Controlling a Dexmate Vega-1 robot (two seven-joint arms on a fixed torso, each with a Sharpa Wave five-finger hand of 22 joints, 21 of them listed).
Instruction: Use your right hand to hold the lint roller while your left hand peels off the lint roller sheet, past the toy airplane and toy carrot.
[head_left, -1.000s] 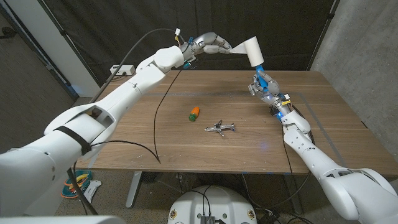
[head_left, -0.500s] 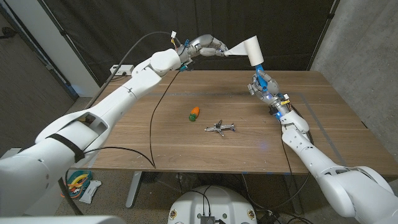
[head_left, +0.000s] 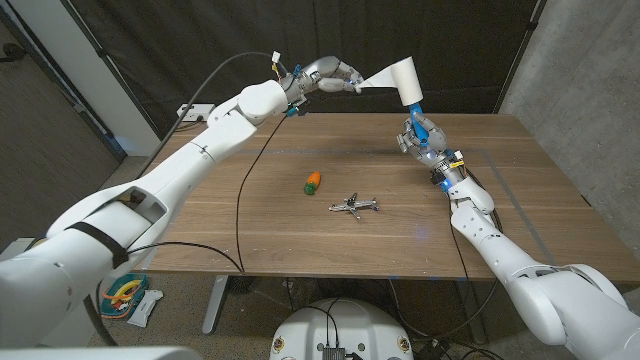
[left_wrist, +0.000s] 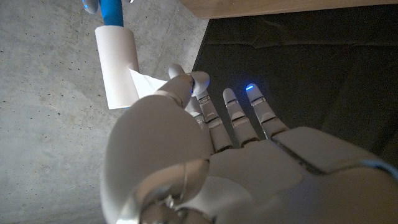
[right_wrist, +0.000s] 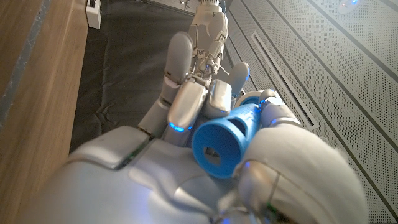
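Across the middle of the head view stretches the wooden table (head_left: 300, 215), dark brown with a long grain, and behind it hangs a black curtain (head_left: 200, 40) that takes up most of the upper frame. A grey concrete wall (head_left: 590, 50) shows at the upper right. A black cable (head_left: 243, 200) loops down over the table's left half.

Up at the top centre, above the table's far edge, the left hand (head_left: 330, 76) pinches the loose corner of the lint roller sheet (head_left: 377, 79); the left wrist view has that white flap caught between the thumb and a finger (left_wrist: 196, 84), the other fingers stretched out straight. The sheet runs as a short taut strip to the lint roller (head_left: 406, 82), whose white roll stands tilted at the upper centre-right.

Just below it, the right hand (head_left: 421, 136) wraps the roller's blue handle (right_wrist: 227, 140), fingers curled tight around it in the right wrist view, lifted clear of the table.

Down on the wood, near the frame's centre, the toy carrot (head_left: 313, 181) lies orange with a green end, and the toy airplane (head_left: 354, 206) sits just to its lower right, apart from it. Both lie well below the two hands.
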